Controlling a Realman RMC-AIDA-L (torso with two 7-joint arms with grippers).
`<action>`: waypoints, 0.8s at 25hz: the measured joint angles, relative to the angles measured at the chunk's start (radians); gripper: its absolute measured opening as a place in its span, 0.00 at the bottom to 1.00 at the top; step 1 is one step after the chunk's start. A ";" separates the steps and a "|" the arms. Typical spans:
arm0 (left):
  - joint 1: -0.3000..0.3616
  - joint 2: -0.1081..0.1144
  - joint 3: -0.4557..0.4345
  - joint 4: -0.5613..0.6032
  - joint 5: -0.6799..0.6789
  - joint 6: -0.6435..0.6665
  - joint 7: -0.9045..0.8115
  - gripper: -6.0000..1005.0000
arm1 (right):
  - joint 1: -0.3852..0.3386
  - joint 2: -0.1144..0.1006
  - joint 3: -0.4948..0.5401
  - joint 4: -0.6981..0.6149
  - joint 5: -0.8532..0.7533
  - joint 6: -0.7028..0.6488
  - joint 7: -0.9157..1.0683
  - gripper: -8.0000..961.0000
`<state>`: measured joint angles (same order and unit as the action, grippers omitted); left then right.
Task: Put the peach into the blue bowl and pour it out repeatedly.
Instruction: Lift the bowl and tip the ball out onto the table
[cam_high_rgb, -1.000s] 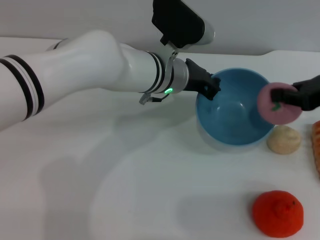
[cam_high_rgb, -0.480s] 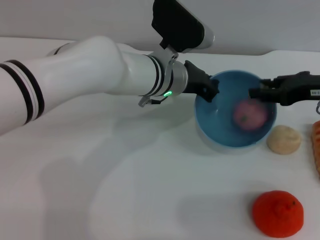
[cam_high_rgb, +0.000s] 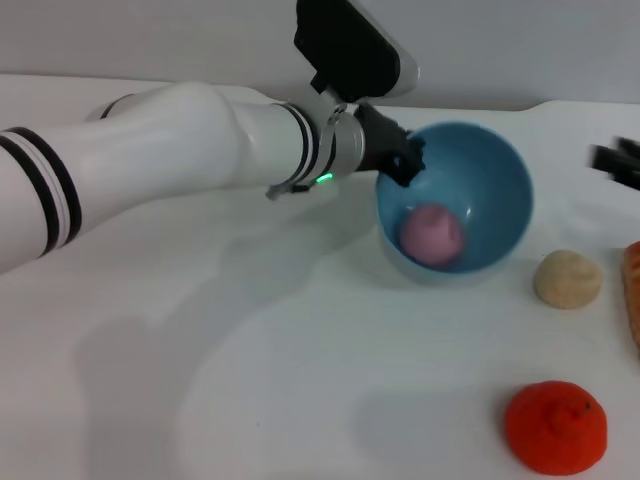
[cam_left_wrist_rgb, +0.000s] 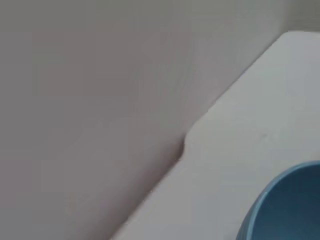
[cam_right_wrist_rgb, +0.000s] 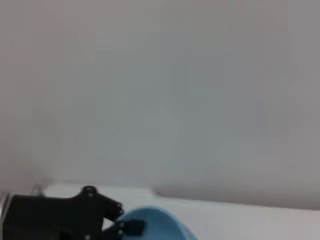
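Note:
The blue bowl (cam_high_rgb: 497, 190) is tipped toward me on the white table, and its rim also shows in the left wrist view (cam_left_wrist_rgb: 287, 202) and the right wrist view (cam_right_wrist_rgb: 152, 220). The pink peach (cam_high_rgb: 432, 233) lies inside it, low against the near wall. My left gripper (cam_high_rgb: 402, 160) is shut on the bowl's left rim; it appears as a black shape (cam_right_wrist_rgb: 75, 215) in the right wrist view. My right gripper (cam_high_rgb: 615, 162) sits at the far right edge of the head view, back from the bowl, open and holding nothing.
A beige lumpy ball (cam_high_rgb: 567, 278) rests just right of the bowl. A bright orange-red fruit (cam_high_rgb: 555, 426) lies at the front right. An orange object (cam_high_rgb: 633, 290) pokes in at the right edge. The table's back edge meets a grey wall.
The right gripper let the peach drop into the bowl and pulled away to the right. The peach rolled to the bowl's near wall. The left gripper tilted and shifted the bowl slightly left.

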<state>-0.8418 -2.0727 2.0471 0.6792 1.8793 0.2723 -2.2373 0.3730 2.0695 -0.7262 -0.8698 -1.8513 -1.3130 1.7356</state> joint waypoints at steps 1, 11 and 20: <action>0.000 0.000 0.000 0.006 0.027 -0.018 0.017 0.01 | -0.029 0.000 0.027 0.017 0.033 -0.016 -0.021 0.48; 0.001 -0.004 0.101 0.100 0.264 -0.234 0.030 0.01 | -0.248 -0.005 0.184 0.359 0.350 -0.089 -0.385 0.48; 0.058 -0.005 0.308 0.227 0.379 -0.452 0.243 0.01 | -0.282 -0.005 0.280 0.449 0.352 -0.089 -0.502 0.48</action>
<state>-0.7839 -2.0782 2.3550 0.9059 2.2582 -0.1796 -1.9945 0.0914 2.0646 -0.4463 -0.4211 -1.4988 -1.4018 1.2336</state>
